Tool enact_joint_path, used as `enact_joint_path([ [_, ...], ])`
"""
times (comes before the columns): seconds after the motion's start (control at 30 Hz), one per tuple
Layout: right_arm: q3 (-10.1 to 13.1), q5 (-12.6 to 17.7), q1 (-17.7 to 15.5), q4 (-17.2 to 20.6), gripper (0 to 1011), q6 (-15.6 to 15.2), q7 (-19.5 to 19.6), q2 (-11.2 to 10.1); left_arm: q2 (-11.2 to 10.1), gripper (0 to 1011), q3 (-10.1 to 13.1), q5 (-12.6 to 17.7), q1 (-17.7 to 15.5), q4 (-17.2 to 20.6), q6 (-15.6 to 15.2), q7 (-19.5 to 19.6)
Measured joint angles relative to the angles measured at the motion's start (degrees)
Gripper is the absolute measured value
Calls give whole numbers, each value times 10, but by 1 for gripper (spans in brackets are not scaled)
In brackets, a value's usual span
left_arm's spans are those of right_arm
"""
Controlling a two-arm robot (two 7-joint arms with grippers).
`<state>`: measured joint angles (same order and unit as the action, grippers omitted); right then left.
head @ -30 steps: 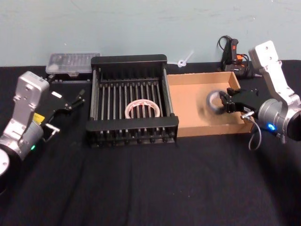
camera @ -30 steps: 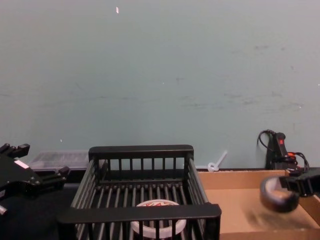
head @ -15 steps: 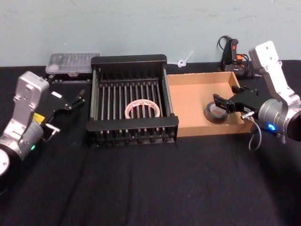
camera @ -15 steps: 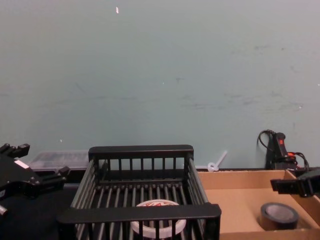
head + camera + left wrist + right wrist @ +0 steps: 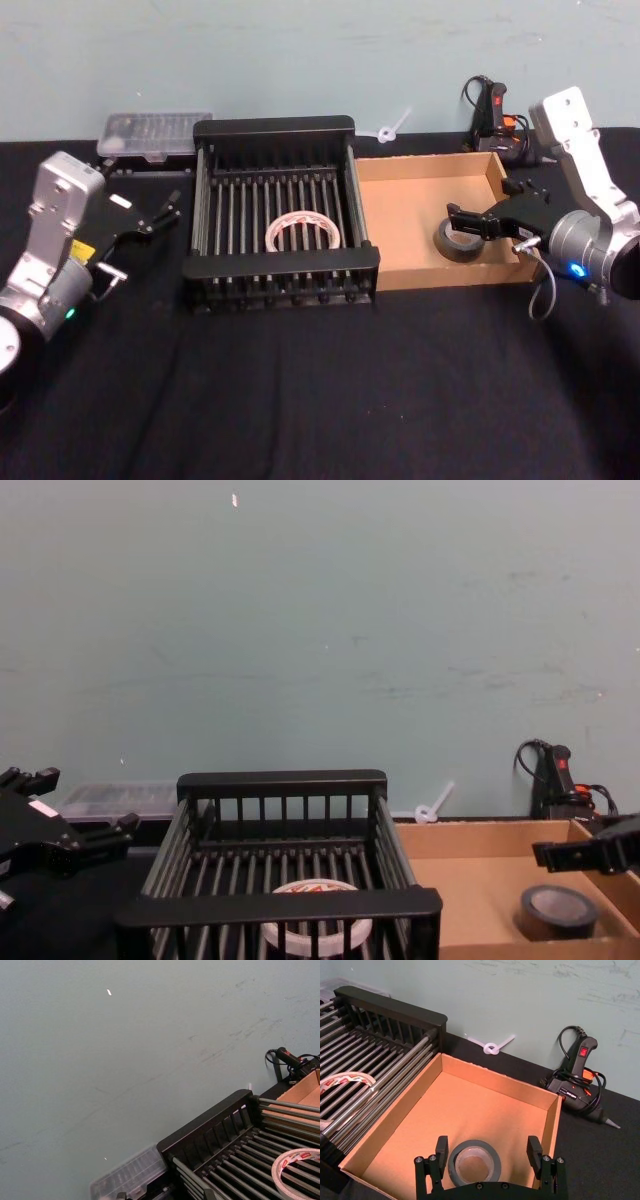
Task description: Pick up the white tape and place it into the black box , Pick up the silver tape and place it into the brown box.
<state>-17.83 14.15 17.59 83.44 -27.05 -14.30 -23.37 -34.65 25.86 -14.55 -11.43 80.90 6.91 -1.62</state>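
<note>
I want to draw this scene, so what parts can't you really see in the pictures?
- The white tape: in the chest view, the black box front rim hides its middle.
- The red print on the white tape, left wrist view: too small to read.
- The left gripper: partly cut off by the left edge of the chest view.
- The silver tape: right wrist view, near edge behind the right gripper.

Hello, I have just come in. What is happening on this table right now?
A two-armed robot is sorting tape rolls into boxes. The white tape lies on the barred floor of the black box. The silver tape lies flat in the brown box, near its right wall. The right end effector hangs open just above that roll, not gripping it. The left end effector is parked to the left of the black box, holding nothing. Both placements look done.
</note>
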Motion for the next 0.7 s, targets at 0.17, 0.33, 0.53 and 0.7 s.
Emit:
enact_joint_path([
  [0.17,10,-6,-6,6,1002,1,13,7,0,1001,0,0,0,0,0,0],
  [0.33,29,-33,-25,24,1002,42,64,23,0,1001,0,0,0,0,0,0],
  [0.53,38,-89,-51,25,1002,149,138,41,0,1001,0,0,0,0,0,0],
  [0.7,43,-120,-65,6,1002,228,168,51,0,1001,0,0,0,0,0,0],
])
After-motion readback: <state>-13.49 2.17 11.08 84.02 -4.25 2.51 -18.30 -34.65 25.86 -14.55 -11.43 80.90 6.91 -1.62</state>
